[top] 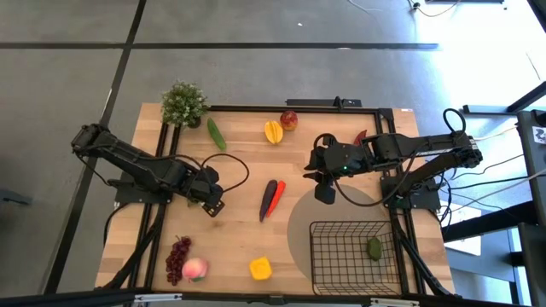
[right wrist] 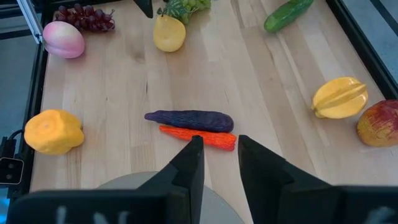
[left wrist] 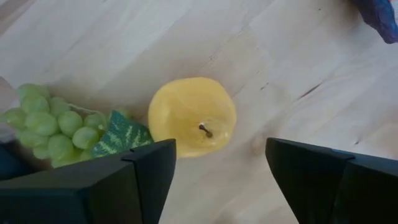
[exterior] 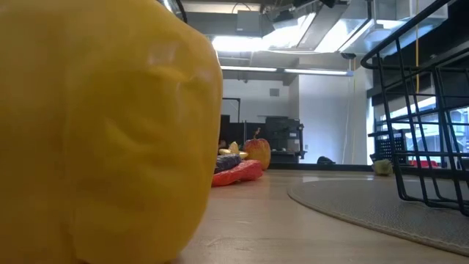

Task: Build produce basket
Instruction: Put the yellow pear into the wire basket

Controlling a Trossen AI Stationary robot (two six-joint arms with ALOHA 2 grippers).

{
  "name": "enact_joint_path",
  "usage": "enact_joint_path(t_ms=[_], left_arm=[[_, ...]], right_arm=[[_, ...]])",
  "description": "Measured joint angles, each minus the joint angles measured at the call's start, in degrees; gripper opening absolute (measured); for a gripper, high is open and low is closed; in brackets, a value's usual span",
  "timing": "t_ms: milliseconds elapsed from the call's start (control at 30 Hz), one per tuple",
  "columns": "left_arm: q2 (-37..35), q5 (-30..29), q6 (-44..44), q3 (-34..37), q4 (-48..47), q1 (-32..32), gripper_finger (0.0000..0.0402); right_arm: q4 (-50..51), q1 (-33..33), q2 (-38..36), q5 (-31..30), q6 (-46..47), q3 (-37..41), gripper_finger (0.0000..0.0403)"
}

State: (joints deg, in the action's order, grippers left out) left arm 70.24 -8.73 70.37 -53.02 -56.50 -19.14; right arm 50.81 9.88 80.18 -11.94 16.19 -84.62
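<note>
High view shows the left gripper (top: pixel 211 203), jaws apart, over the lemon (left wrist: pixel 191 116) to grasp it, while the right gripper (top: pixel 322 175), jaws narrowly apart, holds nothing.

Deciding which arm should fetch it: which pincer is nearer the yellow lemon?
Left. The left pincer hovers open right over the lemon; the right pincer is across the table beyond the chilies.

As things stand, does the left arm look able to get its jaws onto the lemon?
Probably yes. The left gripper hovers just over the lemon with jaws open, and the fruit shows between them. The green grapes sit close beside the lemon and might get nudged.
</note>
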Motion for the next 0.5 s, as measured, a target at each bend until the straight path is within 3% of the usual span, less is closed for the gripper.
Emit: enact_joint_path(t_ms=[500], left_arm=[[0.02, -0.03, 0.0, 6.48, 7.43, 0.0, 0.024]], right_arm=[[0.0, 0.01, 0.0, 0.02, -0.02, 0.0, 0.009]])
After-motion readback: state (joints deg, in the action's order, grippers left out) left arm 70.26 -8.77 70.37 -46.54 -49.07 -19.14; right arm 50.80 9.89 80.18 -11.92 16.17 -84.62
